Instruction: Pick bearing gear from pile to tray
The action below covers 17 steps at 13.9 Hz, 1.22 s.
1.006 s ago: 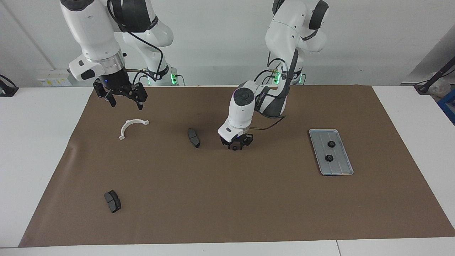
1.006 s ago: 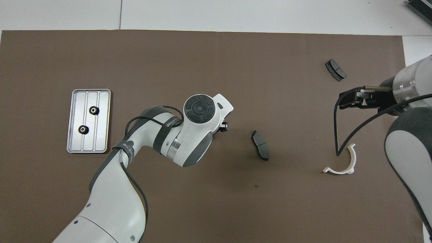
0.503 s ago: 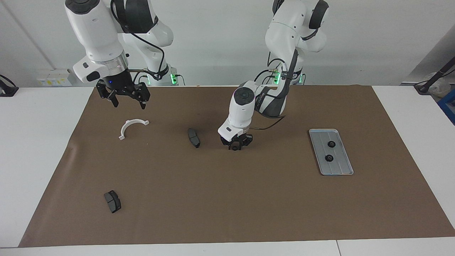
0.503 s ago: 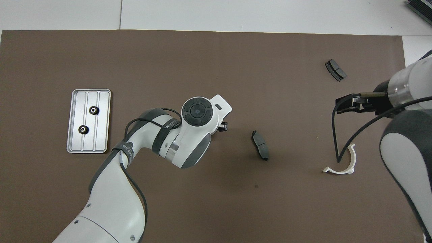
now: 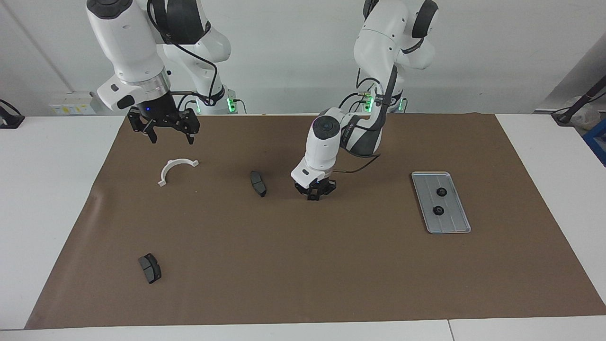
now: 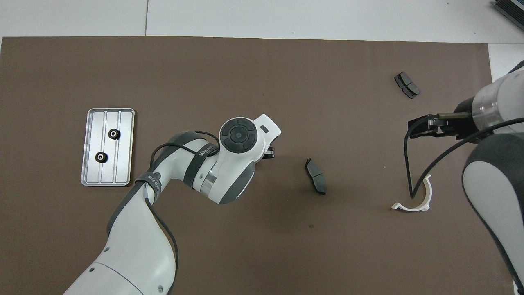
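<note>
Mid-frame in the facing view, the left gripper (image 5: 314, 195) is down on the brown mat, fingers together (anything between them is hidden). The right gripper (image 5: 168, 134), upper left, hangs spread. The tray (image 5: 453, 222), right of centre, holds two black gears (image 5: 441, 192).

Glossy white arm shells with dark grey joint bands, looped black cables, black tools, green base lights.

Large flat brown paper mat (image 5: 303, 265) covering most of white table (image 5: 47, 189), pale rectangular box (image 5: 71, 104) near the mat's corner at the right arm's end
</note>
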Motion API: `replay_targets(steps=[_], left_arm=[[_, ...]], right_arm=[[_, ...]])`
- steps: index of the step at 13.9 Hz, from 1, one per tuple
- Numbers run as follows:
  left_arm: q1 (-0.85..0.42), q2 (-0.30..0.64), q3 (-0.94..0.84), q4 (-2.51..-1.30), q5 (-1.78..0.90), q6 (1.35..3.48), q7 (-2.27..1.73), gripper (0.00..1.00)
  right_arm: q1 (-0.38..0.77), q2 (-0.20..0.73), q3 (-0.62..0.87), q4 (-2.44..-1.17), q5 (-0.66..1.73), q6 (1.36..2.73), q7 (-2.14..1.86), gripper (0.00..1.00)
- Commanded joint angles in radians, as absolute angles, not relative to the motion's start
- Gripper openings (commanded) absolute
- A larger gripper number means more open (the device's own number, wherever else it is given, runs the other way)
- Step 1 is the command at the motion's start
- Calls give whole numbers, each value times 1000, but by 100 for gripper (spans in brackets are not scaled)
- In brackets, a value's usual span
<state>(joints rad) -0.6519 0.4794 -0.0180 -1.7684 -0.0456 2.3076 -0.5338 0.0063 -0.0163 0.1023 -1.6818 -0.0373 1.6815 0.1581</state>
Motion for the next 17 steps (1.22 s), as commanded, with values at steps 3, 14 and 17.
replay_targets(steps=[3, 14, 17], left_arm=[[-650, 448, -2, -1793, -37, 2301, -537, 0], [-168, 302, -5, -1721, -78, 1941, 7, 0], [-51, 267, -2, -1822, -78, 1983, 203, 0]], right_arm=[[-11, -38, 107, -1706, -14, 1686, 127, 100], [-11, -38, 107, -1706, -14, 1686, 127, 100], [-11, -38, 107, -1706, -14, 1686, 127, 100]])
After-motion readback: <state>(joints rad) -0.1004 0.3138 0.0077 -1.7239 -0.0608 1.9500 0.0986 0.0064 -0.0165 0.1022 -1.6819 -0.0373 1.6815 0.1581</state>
